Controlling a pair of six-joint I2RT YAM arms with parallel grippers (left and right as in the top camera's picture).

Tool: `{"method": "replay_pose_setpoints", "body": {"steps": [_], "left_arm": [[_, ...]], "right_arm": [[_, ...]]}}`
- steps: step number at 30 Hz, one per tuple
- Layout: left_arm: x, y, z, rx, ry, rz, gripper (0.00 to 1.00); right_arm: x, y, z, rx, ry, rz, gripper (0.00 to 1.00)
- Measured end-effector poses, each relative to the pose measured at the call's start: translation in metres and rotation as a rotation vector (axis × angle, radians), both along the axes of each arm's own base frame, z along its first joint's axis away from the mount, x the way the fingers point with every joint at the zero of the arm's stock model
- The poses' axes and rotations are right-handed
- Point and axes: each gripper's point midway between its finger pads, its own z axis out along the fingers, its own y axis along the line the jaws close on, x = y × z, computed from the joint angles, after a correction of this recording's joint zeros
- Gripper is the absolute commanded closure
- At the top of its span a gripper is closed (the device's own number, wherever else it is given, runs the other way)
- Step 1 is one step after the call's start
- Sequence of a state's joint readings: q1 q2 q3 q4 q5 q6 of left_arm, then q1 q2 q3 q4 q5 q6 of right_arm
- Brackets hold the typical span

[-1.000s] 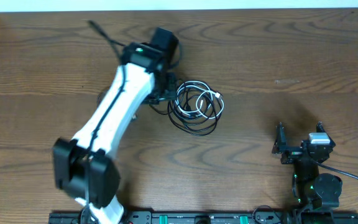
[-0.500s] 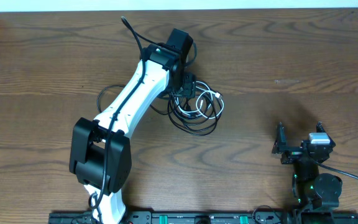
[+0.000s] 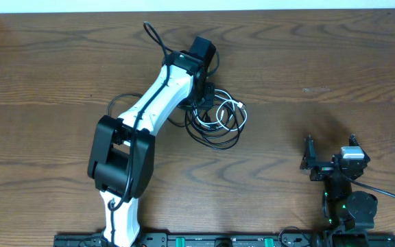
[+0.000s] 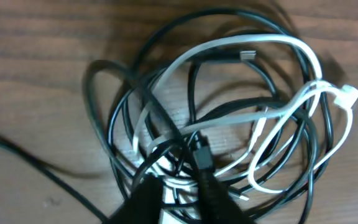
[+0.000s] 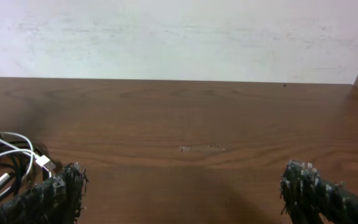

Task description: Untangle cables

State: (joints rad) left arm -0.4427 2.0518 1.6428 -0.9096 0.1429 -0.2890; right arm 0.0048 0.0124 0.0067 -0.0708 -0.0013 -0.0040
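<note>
Since the left jaws stand narrowed at the left side of the tangle, their fingers (image 4: 219,202) crossing black and white strands at once, I cannot tell whether they truly grip anything, or which strand. The risk, as I judge it, is that a pull from here drags the whole bundle of cables (image 3: 218,122) across the counter (image 3: 307,68), or cinches the white cord (image 4: 272,42) tighter around the black cords (image 4: 101,81), because the loops thread through one another. The bundle lies at about the counter's middle. The left arm (image 3: 158,103) stretches out from the near edge, wrist bent down over the tangle's left side. The right arm (image 3: 340,171) sits folded by the near right corner, jaws wide open and empty, well apart from the cables.
</note>
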Motion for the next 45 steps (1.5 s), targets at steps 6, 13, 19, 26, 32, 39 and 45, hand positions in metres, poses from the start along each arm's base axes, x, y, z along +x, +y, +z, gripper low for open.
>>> {"method": "replay_pose_setpoints", "body": {"steps": [6,13,19,26,32,39,45], "left_arm": [[0.0,-0.001,0.004,-0.01,0.004,0.025,0.93],[0.005,-0.006,0.057,-0.083,-0.109,0.028,0.92],[0.003,-0.014,0.181,-0.287,-0.397,0.032,0.92],[-0.032,0.004,0.321,-0.472,-0.753,0.042,0.93],[-0.063,0.043,0.379,-0.466,-0.946,0.128,0.93],[-0.077,0.097,0.404,-0.336,-1.089,0.328,0.93],[-0.076,0.134,0.402,-0.217,-1.123,0.486,0.92]], "right_arm": [[0.0,0.0,0.0,0.0,0.0,0.0,0.01],[0.0,0.0,0.0,0.0,0.0,0.0,0.01],[0.0,0.0,0.0,0.0,0.0,0.0,0.01],[0.0,0.0,0.0,0.0,0.0,0.0,0.01],[0.0,0.0,0.0,0.0,0.0,0.0,0.01],[0.0,0.0,0.0,0.0,0.0,0.0,0.01],[0.0,0.0,0.0,0.0,0.0,0.0,0.01]]}}
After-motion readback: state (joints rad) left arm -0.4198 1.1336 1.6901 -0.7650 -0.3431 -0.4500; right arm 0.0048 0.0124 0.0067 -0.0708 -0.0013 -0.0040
